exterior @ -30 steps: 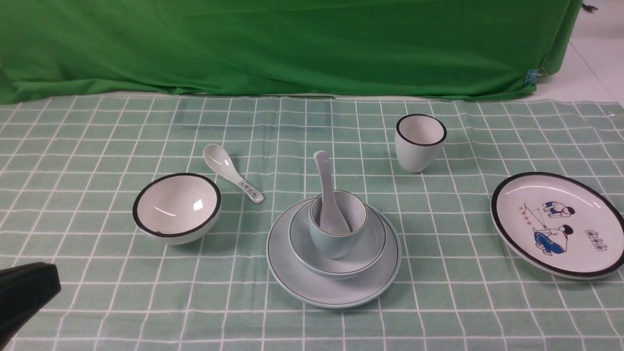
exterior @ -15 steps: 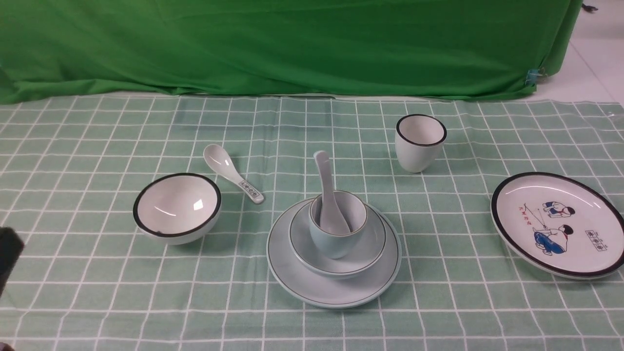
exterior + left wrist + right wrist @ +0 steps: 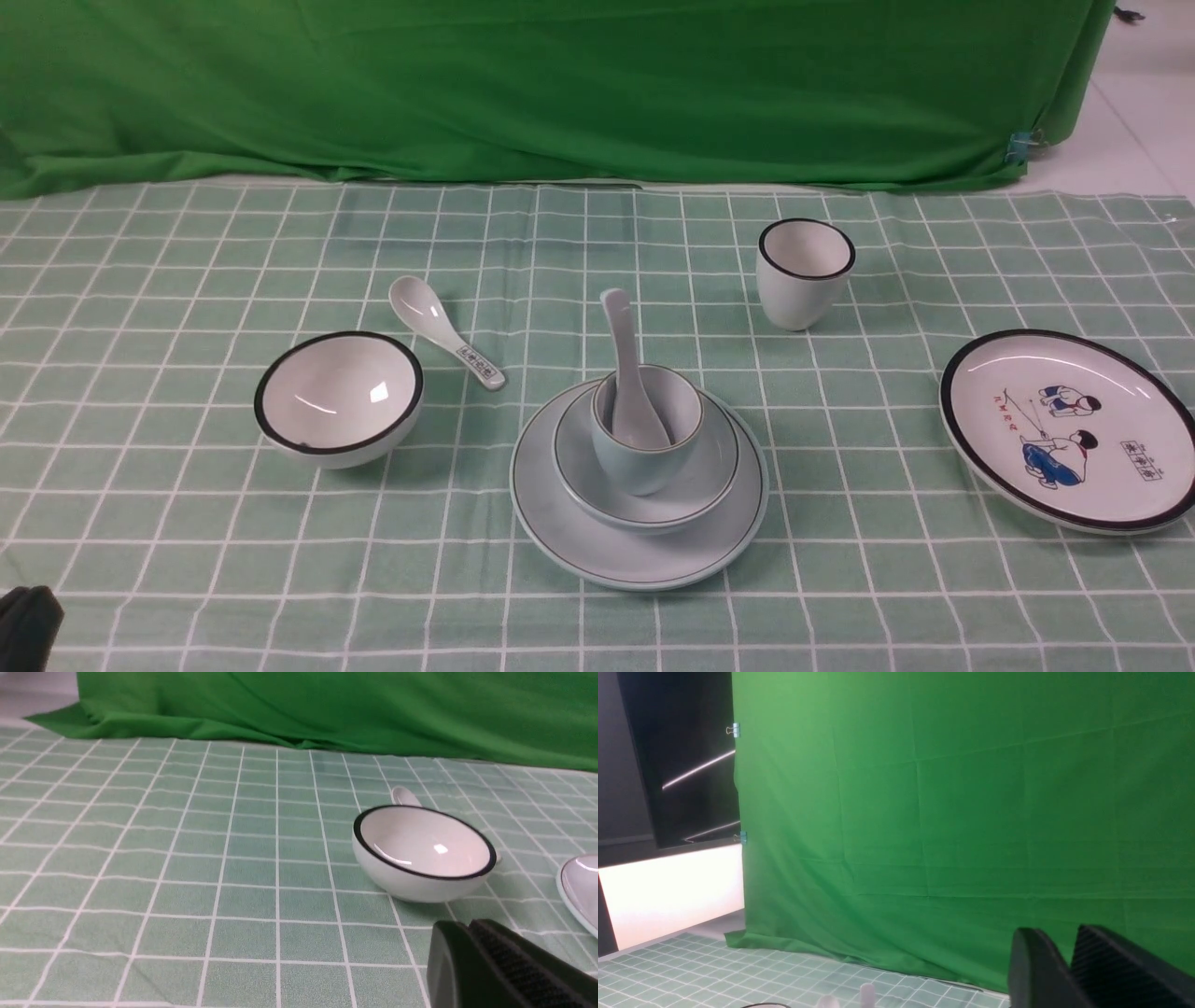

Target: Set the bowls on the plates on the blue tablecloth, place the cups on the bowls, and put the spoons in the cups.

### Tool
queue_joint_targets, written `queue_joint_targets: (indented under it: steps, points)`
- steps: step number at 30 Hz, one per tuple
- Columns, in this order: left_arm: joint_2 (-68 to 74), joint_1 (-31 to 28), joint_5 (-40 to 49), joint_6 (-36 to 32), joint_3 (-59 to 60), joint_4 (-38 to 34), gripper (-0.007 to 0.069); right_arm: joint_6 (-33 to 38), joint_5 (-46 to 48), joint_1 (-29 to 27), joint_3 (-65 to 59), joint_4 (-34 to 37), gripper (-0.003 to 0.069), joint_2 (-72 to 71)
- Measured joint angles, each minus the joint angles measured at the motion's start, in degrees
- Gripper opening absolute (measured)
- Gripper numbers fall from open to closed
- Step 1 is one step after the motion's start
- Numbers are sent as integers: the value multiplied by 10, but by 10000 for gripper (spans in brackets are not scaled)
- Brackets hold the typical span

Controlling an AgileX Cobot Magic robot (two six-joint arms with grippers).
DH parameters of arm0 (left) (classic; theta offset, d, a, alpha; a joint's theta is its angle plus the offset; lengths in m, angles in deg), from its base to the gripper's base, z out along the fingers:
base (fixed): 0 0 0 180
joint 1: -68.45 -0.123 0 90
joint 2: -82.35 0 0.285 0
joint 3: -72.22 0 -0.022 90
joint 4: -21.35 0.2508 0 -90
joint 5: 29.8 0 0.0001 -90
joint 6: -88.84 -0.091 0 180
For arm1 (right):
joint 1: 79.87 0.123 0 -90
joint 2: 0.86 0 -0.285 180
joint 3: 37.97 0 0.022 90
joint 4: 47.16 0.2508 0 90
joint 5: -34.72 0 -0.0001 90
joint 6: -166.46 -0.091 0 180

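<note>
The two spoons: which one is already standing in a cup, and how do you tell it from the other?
The plain white spoon stands in the pale blue cup. The other spoon, with dark marks on its handle, lies flat on the checked tablecloth.

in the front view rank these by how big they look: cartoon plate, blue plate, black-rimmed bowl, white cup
Largest to smallest as they look:
1. blue plate and cartoon plate, too close in width to split
2. black-rimmed bowl
3. white cup, though it stands farthest from the camera, which shrinks it somewhat

The cartoon plate (image 3: 1069, 429) and the marked spoon (image 3: 446, 331) carry small printed characters, too small to read.
</note>
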Motion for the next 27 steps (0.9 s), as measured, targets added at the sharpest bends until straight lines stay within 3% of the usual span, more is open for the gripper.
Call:
queue_joint_targets:
  steps: [24, 27]
  points:
    - [0, 0, 3, 0, 0, 2, 10, 11, 4, 0, 0, 0, 212, 0]
    - [0, 0, 4, 0, 0, 3, 10, 40, 56, -33, -4, 0, 216, 0]
